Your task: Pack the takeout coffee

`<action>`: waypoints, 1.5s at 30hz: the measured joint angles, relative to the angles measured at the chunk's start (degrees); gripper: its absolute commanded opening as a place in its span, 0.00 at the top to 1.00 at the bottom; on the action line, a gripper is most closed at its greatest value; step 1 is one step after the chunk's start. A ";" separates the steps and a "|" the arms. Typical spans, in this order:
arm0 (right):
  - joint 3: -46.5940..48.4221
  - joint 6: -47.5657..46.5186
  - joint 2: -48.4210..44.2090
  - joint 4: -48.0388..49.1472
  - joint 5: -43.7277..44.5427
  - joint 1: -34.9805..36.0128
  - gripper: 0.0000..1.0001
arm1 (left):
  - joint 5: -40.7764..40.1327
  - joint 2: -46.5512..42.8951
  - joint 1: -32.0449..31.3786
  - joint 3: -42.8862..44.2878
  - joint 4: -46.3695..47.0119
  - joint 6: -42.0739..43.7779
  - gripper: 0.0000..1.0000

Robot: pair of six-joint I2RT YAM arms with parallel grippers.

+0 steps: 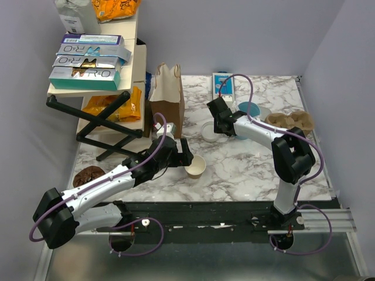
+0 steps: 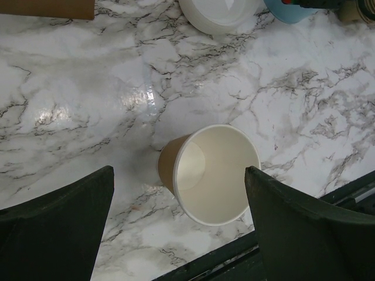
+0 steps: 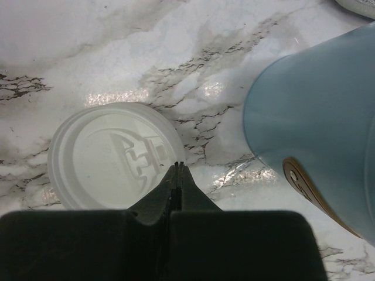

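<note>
The takeout coffee cup (image 1: 195, 167) is a small tan paper cup with an open mouth, standing near the table's front edge. My left gripper (image 1: 188, 157) hangs just above and behind it. In the left wrist view the cup (image 2: 211, 172) sits between the wide-open fingers of the left gripper (image 2: 179, 171), touching neither. The round white lid (image 3: 111, 155) lies flat further back on the table. My right gripper (image 3: 180, 167) is shut, empty, just above the lid's right rim. From above, the lid (image 1: 209, 131) shows beside the right gripper (image 1: 218, 126).
A light-blue mug (image 3: 316, 117) stands close on the right of the lid. A brown pulp carrier (image 1: 291, 121) lies at the right edge. A brown paper bag (image 1: 167, 96) stands at the back left, beside a shelf of boxes (image 1: 88, 64). A small blue-and-white box (image 1: 222, 84) lies at the back.
</note>
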 measured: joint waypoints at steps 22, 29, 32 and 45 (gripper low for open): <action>-2.16 -0.24 -6.49 0.74 -2.14 0.00 0.99 | 1.73 4.35 4.15 2.29 1.25 -0.87 0.01; -5.05 0.00 -6.97 3.04 -3.85 0.00 0.99 | 3.19 9.60 6.95 6.19 4.24 -1.64 0.01; -6.88 0.57 -8.39 4.94 -4.31 0.00 0.99 | 3.72 12.85 7.56 9.22 4.94 -1.57 0.01; -14.27 4.72 -14.05 14.19 -7.28 -0.17 0.99 | 5.62 25.75 9.79 17.70 9.09 -1.53 0.16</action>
